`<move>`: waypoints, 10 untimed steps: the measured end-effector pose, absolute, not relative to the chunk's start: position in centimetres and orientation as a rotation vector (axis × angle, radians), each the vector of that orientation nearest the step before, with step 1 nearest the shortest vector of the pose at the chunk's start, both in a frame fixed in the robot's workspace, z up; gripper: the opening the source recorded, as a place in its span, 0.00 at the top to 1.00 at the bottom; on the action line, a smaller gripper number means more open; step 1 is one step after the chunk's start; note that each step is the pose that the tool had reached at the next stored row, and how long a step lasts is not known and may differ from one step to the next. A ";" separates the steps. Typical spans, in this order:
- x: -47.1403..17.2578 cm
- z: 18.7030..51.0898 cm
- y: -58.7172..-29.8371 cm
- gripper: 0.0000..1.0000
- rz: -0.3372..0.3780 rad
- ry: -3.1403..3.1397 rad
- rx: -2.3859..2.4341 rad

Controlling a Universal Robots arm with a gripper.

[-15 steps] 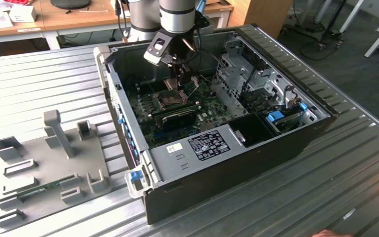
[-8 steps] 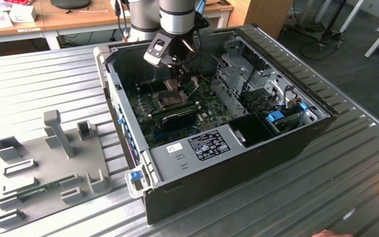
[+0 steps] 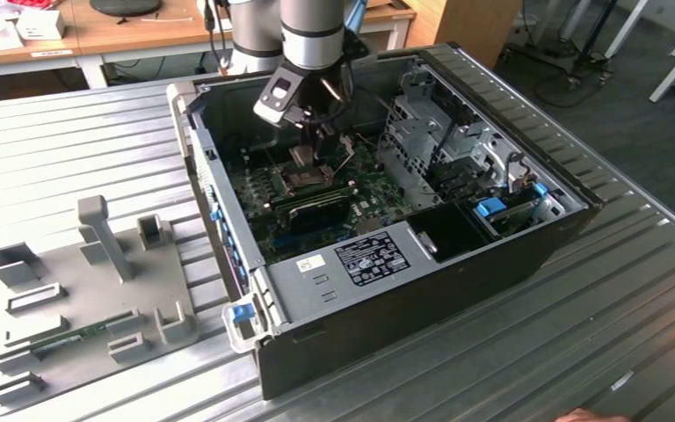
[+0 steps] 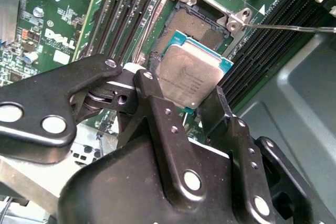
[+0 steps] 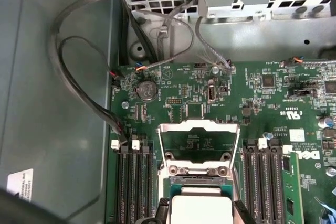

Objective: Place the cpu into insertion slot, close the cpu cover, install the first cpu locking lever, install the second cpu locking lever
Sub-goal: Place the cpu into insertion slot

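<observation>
Ribbed metal counter (image 3: 68,149) carries an open computer case (image 3: 431,290) lying on its side. The insertion slot (image 3: 302,180) sits in the green motherboard (image 3: 314,220) on the case floor and serves as the reference point below.

A grey fixture plate (image 3: 80,299) with upright holders lies on the counter, well apart from the slot and outside the case, toward the exterior view's left. The robot arm (image 3: 312,31) comes down into the case directly over the slot. A grey drive cage (image 3: 425,132) stands inside the case, near the slot on the exterior view's right.

Black memory strips (image 5: 265,177) run along both flanks of the slot. Grey cables (image 5: 79,77) loop over the case floor beyond the board edge, away from the slot.

The cpu cover (image 5: 199,125) stands swung up on the far side of the slot, leaving the slot uncovered. In the second wrist view the slot's dark pin field (image 4: 197,27) is exposed.

The claw (image 4: 186,100) is clamped on the cpu (image 4: 184,80), with black fingers (image 4: 157,103) pressing its opposite edges. The cpu hangs tilted above the near part of the slot, metal face toward the camera, not seated. Contact with the slot rim cannot be determined.

A thin metal locking lever (image 4: 294,27) runs away from one corner of the slot, unlatched.
</observation>
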State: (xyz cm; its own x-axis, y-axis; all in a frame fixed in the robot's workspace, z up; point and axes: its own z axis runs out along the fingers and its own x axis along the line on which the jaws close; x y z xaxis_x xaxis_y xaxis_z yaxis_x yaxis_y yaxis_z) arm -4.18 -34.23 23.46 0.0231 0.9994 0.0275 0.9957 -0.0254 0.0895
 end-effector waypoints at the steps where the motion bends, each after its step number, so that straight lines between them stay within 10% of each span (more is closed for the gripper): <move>1: -4.2 23.4 -34.2 0.46 0.128 2.162 2.214; 10: -4.4 23.2 -34.2 0.46 0.128 2.162 2.214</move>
State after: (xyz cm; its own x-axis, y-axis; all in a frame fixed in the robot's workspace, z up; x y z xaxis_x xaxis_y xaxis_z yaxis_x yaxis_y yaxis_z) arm -4.36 -34.22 23.24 0.0226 0.9994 0.0279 0.9957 -0.0250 0.0895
